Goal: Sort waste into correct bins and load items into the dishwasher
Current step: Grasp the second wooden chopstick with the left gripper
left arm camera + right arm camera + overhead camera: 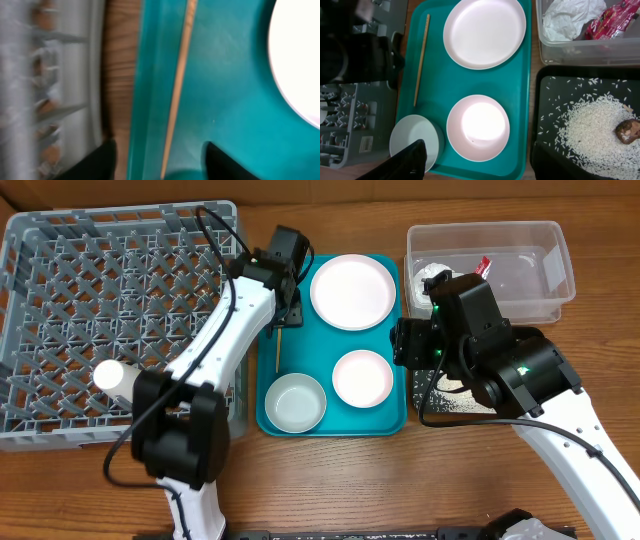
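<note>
A wooden chopstick (279, 346) lies along the left edge of the teal tray (395, 420); only one shows. My left gripper (161, 167) is open just above it, its fingers either side of the chopstick (177, 90) and the tray's rim. The tray also holds a white plate (352, 290), a pinkish bowl (362, 377) and a pale bowl (296, 402). A white cup (110, 375) lies in the grey rack (60, 270). My right gripper (485, 167) is open and empty above the teal tray's right rim. The clear tub (545, 275) holds a red wrapper (615, 22) and a paper wad (570, 20). The black tray (550, 85) holds rice (595, 127) and a brown scrap (627, 131).
The rack stands at the left, the teal tray in the middle, the tub and black tray at the right. My right arm (500, 355) covers most of the black tray from above. My left arm (230, 320) reaches across the rack's right wall.
</note>
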`<state>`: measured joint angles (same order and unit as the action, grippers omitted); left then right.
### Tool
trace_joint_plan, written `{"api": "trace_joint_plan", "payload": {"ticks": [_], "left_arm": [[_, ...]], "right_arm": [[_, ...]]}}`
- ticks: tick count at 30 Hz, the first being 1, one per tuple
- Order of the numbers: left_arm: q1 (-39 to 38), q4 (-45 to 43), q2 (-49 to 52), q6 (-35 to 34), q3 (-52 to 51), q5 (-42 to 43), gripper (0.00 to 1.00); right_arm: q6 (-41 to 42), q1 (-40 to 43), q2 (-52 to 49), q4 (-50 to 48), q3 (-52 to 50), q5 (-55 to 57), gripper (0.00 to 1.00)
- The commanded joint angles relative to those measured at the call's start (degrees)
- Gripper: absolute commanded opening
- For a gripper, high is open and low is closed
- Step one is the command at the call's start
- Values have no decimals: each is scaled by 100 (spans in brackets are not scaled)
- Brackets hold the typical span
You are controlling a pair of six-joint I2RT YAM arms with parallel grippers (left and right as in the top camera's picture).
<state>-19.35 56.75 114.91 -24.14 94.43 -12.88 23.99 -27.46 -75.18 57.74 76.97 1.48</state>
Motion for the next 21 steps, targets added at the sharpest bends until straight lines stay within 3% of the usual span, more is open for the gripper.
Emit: {"api": "trace_joint_plan", "payload": {"ticks": [1,14,21], "left_arm": [[50,-310,481,446,-107,699,50],[168,-588,1097,573,-107,411,50],[177,-863,1145,573,-254,664,40]], "right_arm": [[48,11,-20,-37,31,-9,69],[48,11,-136,-35,31,-28,69],[48,11,-136,-35,31,-28,69]]}}
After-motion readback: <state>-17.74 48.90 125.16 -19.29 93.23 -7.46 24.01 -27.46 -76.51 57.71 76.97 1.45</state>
